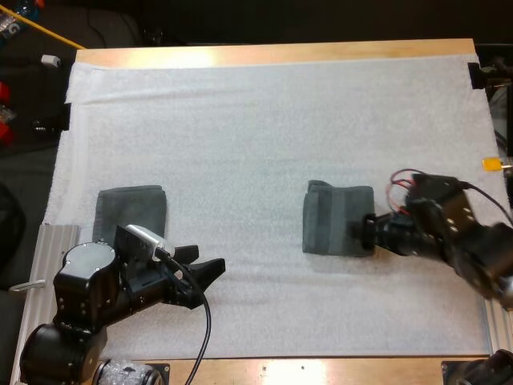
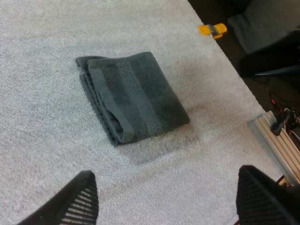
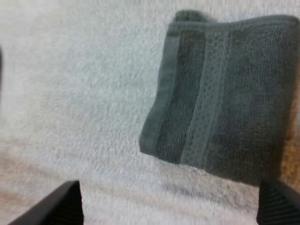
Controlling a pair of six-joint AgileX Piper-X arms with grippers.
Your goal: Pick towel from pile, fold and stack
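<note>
Where the folded towel (image 1: 337, 218) is lying: it is sitting flat on the white mat (image 1: 264, 120), right of the middle, squared into a thick pad with a woven band running across it
Second towel (image 1: 130, 212): another folded one is lying near the mat's left edge, well apart from the first and just beyond the left arm; I am taking it to be the start of the stack
Right gripper (image 1: 365, 228): it is hovering at the first towel's right edge as the high view shows it, its fingers (image 3: 56, 206) standing wide apart and pressing on nothing
Left gripper (image 1: 204, 261): it is hanging high over bare mat and pointing toward the middle, its fingers spread and holding nothing
How the cloth is handling: being soft and light, it is likely going to sag and let its layers slide open if pinched at a single corner; nothing about it is looking fragile or slippery
Where to take hold: I am favouring the middle of an edge, one finger sliding under all the layers and the other pressing on top, so the pad is lifting as one
Step in hand: folding is looking finished, and carrying across to the other towel is remaining
Risk: the lower finger could be catching only the upper layers, leaving the fold peeling apart
</note>
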